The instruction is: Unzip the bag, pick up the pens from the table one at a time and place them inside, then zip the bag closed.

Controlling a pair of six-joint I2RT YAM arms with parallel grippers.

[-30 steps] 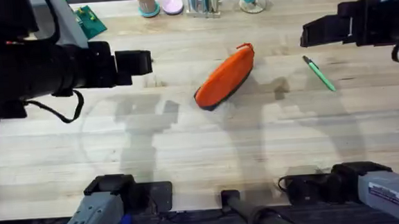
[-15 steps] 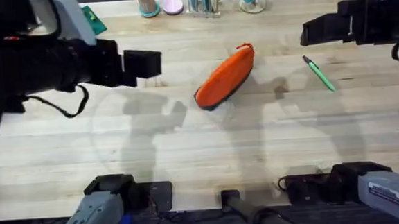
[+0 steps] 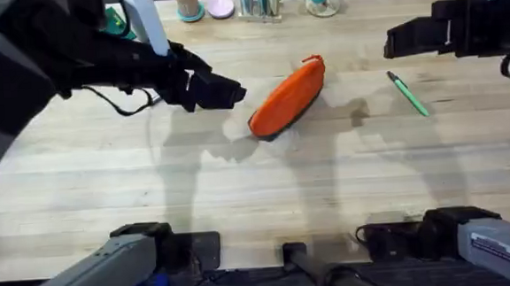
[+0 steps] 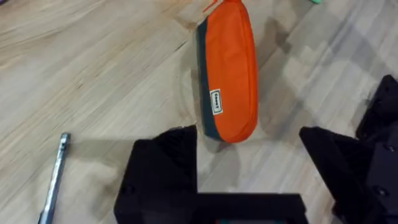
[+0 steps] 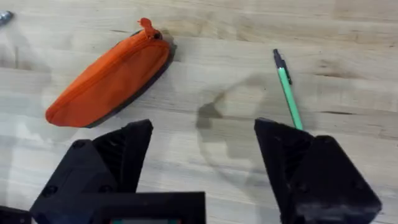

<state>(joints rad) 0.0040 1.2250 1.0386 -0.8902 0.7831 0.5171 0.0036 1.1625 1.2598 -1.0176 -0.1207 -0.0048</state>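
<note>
The left claw (image 3: 225, 95) has swung in from well to the left of the bag (image 3: 288, 99) and now hangs just beside the bag's lower left end, fingers spread apart. Its arm has turned from lying level across the desk (image 3: 258, 187) to slanting down toward the bag, and its shadow has slid along the desk up to the bag.

No text can be read anywhere. The bag (image 4: 229, 68) carries a small sewn tag (image 4: 216, 101) on its side, just ahead of the left hand (image 4: 249, 165), but its print is too small to read.
</note>
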